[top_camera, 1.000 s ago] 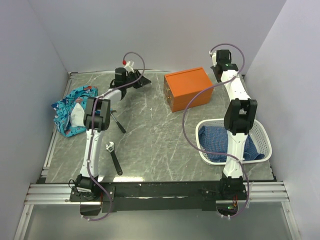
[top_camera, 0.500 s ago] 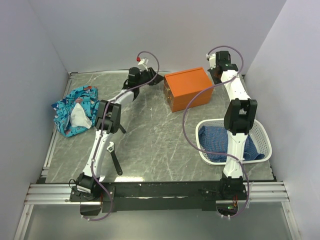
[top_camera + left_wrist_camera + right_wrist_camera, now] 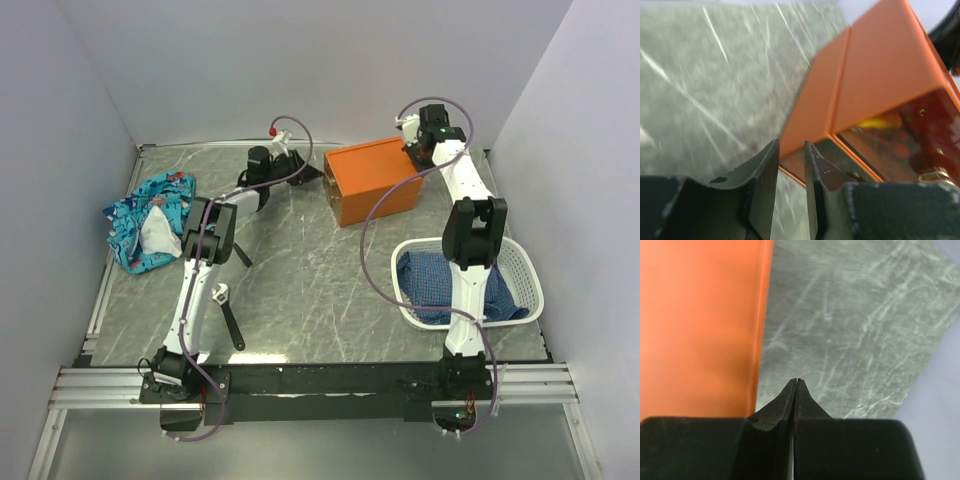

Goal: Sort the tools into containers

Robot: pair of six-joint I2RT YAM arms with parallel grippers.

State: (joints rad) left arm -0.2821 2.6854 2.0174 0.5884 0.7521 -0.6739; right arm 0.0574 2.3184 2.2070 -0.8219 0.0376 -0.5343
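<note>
Three pale walls (image 3: 250, 70), grey marbled table (image 3: 300, 270), orange box (image 3: 375, 180)

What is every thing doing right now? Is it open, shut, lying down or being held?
Left claw: open just a crack, holding nothing.
Right claw: shut, holding nothing.
Orange box: closed, with coloured things showing through its clear front.
Wrench: lying flat, not held.
White basket: upright, with a blue towel inside.
Patterned cloth: crumpled in a heap.
</note>
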